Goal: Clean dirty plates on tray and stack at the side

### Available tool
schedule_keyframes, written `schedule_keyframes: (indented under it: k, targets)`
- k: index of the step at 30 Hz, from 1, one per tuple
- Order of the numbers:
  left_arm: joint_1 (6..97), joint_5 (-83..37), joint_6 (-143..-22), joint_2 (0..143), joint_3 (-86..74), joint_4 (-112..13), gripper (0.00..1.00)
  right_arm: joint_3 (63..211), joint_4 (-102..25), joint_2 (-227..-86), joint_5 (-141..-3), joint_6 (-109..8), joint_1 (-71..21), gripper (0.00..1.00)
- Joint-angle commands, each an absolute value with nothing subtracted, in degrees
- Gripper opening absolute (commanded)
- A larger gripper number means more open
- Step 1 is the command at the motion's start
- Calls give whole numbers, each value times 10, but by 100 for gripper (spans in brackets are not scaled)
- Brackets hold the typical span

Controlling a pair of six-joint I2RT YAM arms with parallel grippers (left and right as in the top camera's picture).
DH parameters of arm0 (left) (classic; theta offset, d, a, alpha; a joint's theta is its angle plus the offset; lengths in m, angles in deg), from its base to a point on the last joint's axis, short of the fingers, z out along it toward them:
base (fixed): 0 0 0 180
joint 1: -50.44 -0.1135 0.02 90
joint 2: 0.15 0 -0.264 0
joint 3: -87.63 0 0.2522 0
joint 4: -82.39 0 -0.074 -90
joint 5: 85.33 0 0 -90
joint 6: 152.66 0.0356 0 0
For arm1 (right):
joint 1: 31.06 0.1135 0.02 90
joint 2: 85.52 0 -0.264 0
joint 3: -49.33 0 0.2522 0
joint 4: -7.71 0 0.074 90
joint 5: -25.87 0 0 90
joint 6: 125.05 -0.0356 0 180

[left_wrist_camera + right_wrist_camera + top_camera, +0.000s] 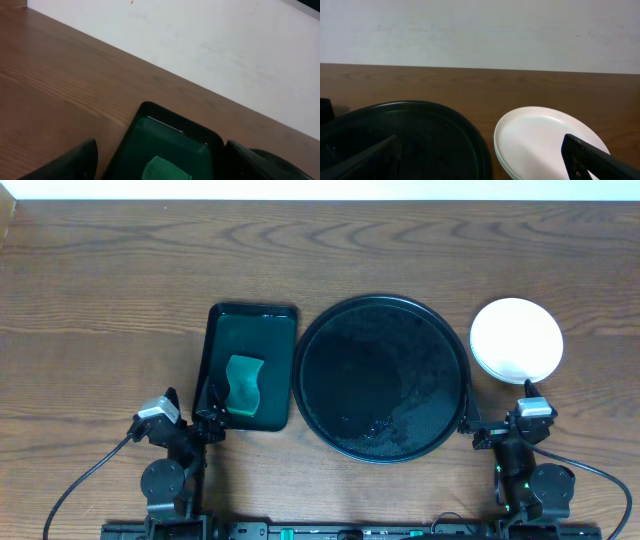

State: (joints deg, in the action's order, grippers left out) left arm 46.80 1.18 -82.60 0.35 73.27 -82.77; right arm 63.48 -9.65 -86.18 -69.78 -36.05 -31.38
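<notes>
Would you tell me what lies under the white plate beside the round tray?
Under the white plate, only the pale rim of a lower plate shows; its face and any further plates are covered.

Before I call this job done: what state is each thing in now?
Tray: no plates on it, surface speckled, maybe wet.
Plates: stacked on the table right of the tray, white one on top, no smear showing.
Green tray: holds the sponge.
Sponge: lying in the green tray, not gripped.
Left gripper: open, empty.
Right gripper: open, empty.
</notes>
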Motion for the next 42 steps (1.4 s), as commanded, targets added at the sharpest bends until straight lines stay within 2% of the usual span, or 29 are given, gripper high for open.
schedule_keyframes:
  k: [1, 15, 30, 42]
  targets:
    - [470, 8, -804, 0, 736, -800, 80, 634, -98, -858, -702, -354, -317, 99]
    - [484, 8, -771, 0, 736, -800, 80, 634, -98, -858, -702, -354, -317, 99]
    - [509, 8, -656, 0, 736, -800, 80, 634, -98, -858, -702, -354, -317, 99]
    - [509, 8, -637, 0, 736, -800, 80, 634, -98, -858, -702, -354, -317, 99]
